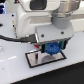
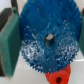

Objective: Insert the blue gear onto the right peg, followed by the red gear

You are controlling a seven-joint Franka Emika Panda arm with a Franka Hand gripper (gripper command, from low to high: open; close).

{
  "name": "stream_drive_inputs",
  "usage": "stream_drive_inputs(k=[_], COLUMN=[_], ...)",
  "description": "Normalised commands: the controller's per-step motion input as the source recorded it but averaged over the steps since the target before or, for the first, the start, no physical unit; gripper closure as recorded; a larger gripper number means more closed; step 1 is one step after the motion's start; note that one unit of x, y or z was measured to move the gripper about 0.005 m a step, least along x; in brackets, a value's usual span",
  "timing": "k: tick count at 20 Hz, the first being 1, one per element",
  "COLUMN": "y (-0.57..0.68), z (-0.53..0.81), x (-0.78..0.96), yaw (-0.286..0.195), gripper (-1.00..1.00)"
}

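While the gripper [image 1: 50, 50] clamps the flat, toothed bright-blue plastic gear [image 2: 46, 37] (edge-on between its pads), it hovers over the black-bordered grey base plate [image 1: 35, 62].

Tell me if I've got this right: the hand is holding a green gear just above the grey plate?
Not quite. The gear in the hand is blue, not green: the wrist view shows the blue gear between the fingers. It is indeed just above the grey plate.
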Motion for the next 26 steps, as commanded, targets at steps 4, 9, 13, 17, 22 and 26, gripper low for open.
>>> stream_drive_inputs(k=[4, 9, 13, 17, 22, 26], y=[-0.07, 0.0, 0.01, 0.02, -0.05, -0.05], z=[0.17, 0.01, 0.02, -0.04, 0.05, 0.2], x=[0.21, 0.18, 0.06, 0.07, 0.05, 0.36], yaw=[0.0, 0.0, 0.0, 0.0, 0.0, 0.0], gripper=[1.0, 1.0, 1.0, 1.0, 1.0, 1.0])
